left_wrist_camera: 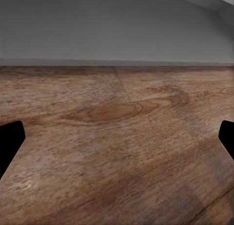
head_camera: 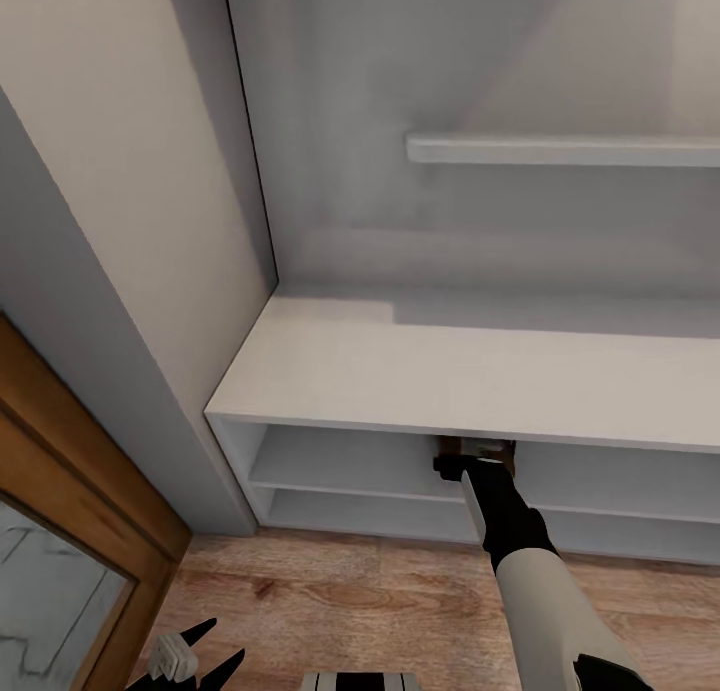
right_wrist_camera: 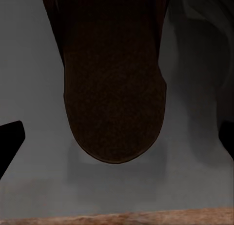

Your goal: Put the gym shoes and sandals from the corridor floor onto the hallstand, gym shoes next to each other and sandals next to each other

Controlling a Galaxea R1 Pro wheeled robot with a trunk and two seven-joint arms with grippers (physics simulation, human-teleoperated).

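Observation:
The light-grey hallstand (head_camera: 450, 371) stands ahead, with two open shelves under its top board. My right arm reaches into the upper shelf, where a dark-brown sandal (head_camera: 478, 448) peeks out from under the board's edge. In the right wrist view the sandal (right_wrist_camera: 114, 88) lies flat on the grey shelf. My right gripper (right_wrist_camera: 117, 144) is open, its fingertips (right_wrist_camera: 9, 142) wide apart and clear of the sandal. My left gripper (head_camera: 195, 659) hangs open low over the corridor floor (left_wrist_camera: 117, 137), holding nothing. The gym shoes are out of view.
A floating shelf (head_camera: 560, 151) juts from the hallstand's back panel. A grey wall (head_camera: 110, 301) closes the left side, and a wood-framed glass front (head_camera: 60, 541) stands at the lower left. Bare wood floor (head_camera: 330, 591) lies before the rack.

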